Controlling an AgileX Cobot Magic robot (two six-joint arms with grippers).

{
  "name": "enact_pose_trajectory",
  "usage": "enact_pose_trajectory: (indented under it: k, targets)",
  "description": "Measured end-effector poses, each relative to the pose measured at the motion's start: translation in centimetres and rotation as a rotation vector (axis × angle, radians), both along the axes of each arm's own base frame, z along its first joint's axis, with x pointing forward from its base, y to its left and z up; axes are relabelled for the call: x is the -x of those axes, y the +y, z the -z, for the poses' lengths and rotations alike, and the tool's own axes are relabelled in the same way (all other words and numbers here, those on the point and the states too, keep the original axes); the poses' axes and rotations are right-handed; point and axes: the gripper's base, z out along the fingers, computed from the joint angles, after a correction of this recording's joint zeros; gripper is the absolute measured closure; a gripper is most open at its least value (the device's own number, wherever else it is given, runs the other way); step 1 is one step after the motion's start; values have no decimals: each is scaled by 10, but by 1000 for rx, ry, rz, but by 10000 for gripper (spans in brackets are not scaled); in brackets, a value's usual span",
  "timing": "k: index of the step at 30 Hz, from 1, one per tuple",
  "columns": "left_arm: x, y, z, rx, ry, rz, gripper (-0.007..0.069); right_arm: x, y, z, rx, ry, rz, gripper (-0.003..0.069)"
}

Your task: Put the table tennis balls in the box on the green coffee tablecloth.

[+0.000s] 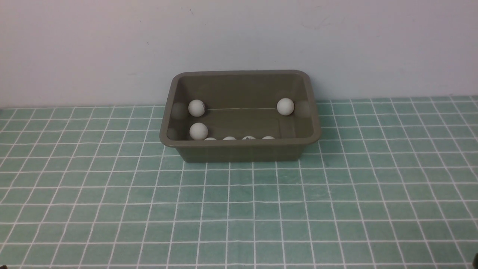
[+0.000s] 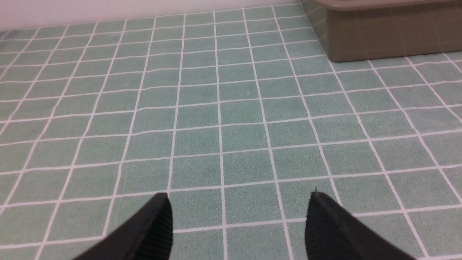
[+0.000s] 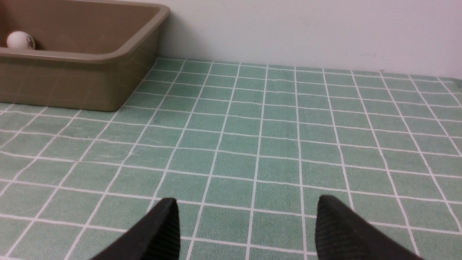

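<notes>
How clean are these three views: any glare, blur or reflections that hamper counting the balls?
Front view: soft, slightly hazy; the box walls show faint ball reflections, and its near rim cuts off four balls. Left wrist view: sharp cloth, no balls visible. Right wrist view: even light, one ball crisp.

Bare green coffee tablecloth [image 1: 239,209] stretches in front of and beside the box [image 1: 241,151], the only obstacle, standing close to the wall [image 1: 239,37].

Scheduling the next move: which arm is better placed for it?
Neither: all seven table tennis balls lie in the box, none on the green coffee tablecloth. Left end effector and right end effector both hang open and empty, each on its own side.
</notes>
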Motion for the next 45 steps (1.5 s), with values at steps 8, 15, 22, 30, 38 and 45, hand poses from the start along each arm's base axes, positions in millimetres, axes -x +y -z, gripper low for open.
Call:
enact_pose_trajectory:
  k: [8, 15, 22, 30, 38, 45]
  targets:
    - [-1, -1, 2, 32, -23, -1, 178, 0, 0, 0, -3, -1, 1, 198]
    - [-1, -1, 2, 32, -24, 0, 178, 0, 0, 0, -2, -1, 1, 198]
    - [-1, -1, 2, 32, -24, 0, 178, 0, 0, 0, -2, -1, 1, 198]
    - [-1, 1, 2, 32, -26, -48, 178, 0, 0, 0, -2, -1, 1, 198]
    - [-1, 3, 2, 32, -27, -70, 178, 0, 0, 0, -2, -1, 1, 198]
    - [-1, 3, 2, 32, -27, -70, 178, 0, 0, 0, -2, -1, 1, 198]
